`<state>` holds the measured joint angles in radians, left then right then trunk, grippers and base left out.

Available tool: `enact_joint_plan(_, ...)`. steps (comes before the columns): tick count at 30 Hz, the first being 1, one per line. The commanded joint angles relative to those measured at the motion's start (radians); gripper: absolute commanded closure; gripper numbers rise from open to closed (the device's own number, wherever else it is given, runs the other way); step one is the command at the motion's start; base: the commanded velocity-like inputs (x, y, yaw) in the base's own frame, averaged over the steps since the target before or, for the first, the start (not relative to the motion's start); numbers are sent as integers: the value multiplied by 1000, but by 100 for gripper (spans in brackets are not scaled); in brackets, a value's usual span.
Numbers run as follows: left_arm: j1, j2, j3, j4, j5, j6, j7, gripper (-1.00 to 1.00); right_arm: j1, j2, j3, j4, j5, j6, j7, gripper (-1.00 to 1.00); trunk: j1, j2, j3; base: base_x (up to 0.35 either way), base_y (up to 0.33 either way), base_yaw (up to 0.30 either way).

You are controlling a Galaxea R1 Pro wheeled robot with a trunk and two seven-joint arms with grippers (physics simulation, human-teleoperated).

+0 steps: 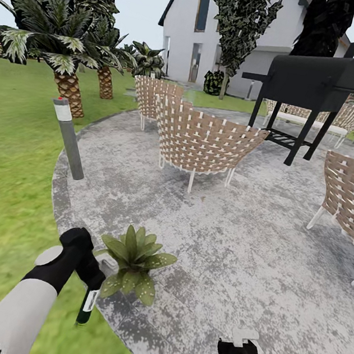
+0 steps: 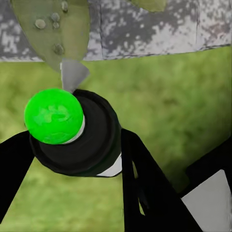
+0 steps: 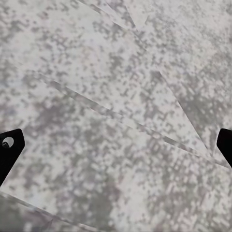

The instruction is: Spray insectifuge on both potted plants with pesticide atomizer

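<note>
Your left gripper (image 1: 89,277) is clamped on the pesticide atomizer (image 1: 87,306), hanging over the patio (image 1: 233,253) edge just beside the potted plant (image 1: 133,261). Spraying comes next: aim its nozzle at those leaves. Your right gripper (image 1: 243,346) hangs spread wide, carrying nothing.

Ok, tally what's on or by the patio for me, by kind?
Wicker seats: 4
Potted plants: 2
Grills: 1
Light posts: 1
Atomizers: 1, in the left end effector
Total: 9
</note>
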<state>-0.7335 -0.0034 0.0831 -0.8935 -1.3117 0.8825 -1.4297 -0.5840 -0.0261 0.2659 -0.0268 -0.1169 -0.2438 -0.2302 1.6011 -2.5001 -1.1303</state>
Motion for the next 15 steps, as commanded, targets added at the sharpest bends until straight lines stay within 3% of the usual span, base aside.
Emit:
enact_joint_plan(1, -5, -1, 0, -1, -8, 18, -10, 100, 0, 0, 9, 0, -10, -4, -1, -100, 0, 0, -1, 0, 0, 0)
enact_joint_plan(11, 4, 4, 2, 1, -3, 22, -10, 100, 0, 0, 9, 0, -10, -3, -1, -100, 0, 0, -1, -3, 0, 0)
enact_joint_plan(15, 5, 12, 6, 1, -5, 20, -8, 100, 0, 0, 9, 0, -10, -3, -1, -100, 0, 0, -1, -225, 99, 0)
